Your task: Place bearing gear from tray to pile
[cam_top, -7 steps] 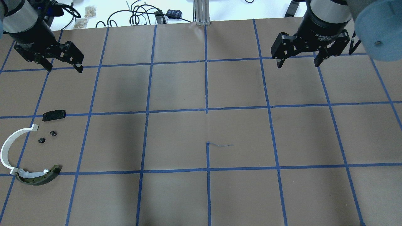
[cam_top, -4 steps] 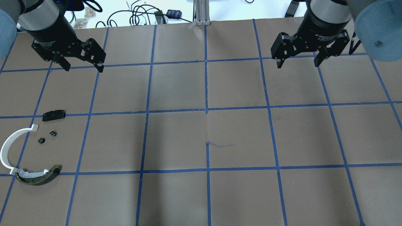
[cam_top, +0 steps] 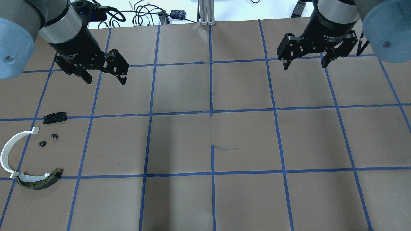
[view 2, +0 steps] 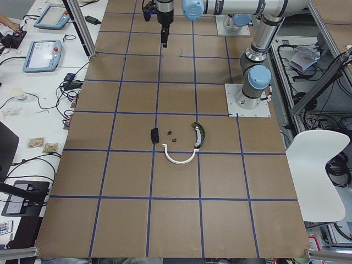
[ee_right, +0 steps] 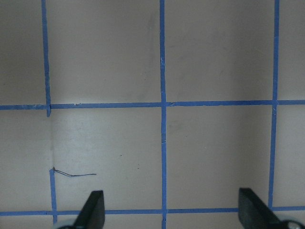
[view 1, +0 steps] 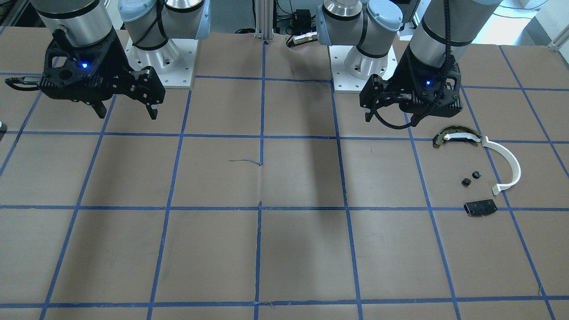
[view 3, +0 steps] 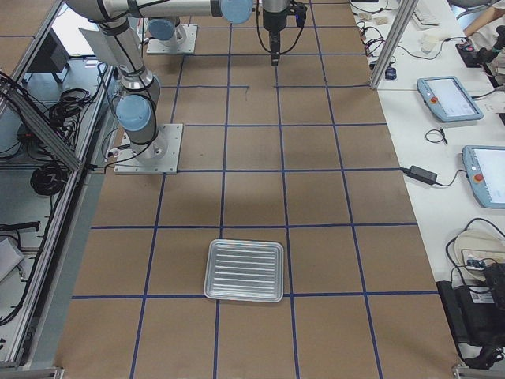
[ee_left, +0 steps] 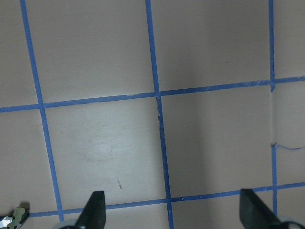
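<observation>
Two arms hang over the bench (cam_top: 244,138), one at each side. The left arm (cam_top: 69,29) holds the left jaws open above the taped squares. The wrist view shows both tips wide apart with only brown paper and blue tape lines (cam_top: 211,86) between them. The right arm (cam_top: 334,19) holds the right jaws open too, and they grip nothing.

The pile (cam_top: 32,150) lies at the robot's left end of the bench, well apart from the left jaws. It counts five pieces:
- one white half-ring (view 1: 515,171)
- one dark curved piece (cam_top: 38,182) with olive edges, touching the half-ring's near end
- one flat black plate (cam_top: 55,117) on a tape line
- two small black pieces (cam_top: 41,143) (cam_top: 54,136), just beside each other just outside the half-ring's open side

Either small piece could be the bearing gear, but at this size I cannot tell which.

One ribbed metal tray (view 3: 245,271) sits flat at the robot's right end of the bench, seen only in the right side view and far from both arms.
</observation>
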Controlling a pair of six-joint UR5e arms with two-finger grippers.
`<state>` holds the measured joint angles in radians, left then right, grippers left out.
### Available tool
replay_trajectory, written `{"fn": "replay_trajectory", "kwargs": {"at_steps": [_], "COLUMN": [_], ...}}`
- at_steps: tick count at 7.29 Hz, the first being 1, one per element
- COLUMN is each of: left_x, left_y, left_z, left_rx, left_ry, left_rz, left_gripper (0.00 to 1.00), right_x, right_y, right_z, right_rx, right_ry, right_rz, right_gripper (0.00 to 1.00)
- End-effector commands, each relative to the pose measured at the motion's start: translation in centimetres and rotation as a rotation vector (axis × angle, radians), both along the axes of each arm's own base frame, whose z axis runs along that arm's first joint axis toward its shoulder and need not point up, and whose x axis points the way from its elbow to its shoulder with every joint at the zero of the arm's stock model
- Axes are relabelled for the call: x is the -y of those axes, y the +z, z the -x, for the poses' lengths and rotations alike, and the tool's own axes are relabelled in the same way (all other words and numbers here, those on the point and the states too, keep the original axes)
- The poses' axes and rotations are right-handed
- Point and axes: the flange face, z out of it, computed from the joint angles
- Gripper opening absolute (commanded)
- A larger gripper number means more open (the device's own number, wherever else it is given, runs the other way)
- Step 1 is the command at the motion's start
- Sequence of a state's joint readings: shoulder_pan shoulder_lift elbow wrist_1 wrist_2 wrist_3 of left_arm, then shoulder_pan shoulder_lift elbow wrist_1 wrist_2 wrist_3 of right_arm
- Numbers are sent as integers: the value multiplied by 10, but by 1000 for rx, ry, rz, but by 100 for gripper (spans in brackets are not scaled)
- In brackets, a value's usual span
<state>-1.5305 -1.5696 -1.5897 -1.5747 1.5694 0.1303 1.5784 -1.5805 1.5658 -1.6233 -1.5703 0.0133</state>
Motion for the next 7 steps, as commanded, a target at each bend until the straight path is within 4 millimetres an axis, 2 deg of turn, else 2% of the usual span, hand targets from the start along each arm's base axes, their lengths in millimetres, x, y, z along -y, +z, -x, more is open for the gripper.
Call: {"fn": "replay_trajectory", "kwargs": {"at_steps": [1, 7], "left_x": [-4, -3], "left_y": [-3, -6], "left_z": [-7, -2], "left_rx": [33, 19], "left_ry": [14, 11], "left_rz": [-23, -33], "left_gripper": [100, 100], "right_x": [0, 0], "right_y": [0, 7], "right_z": [0, 0], "right_rx": [1, 0], "right_ry": [-2, -50], "right_rz": [2, 11], "right_gripper": [100, 100]}}
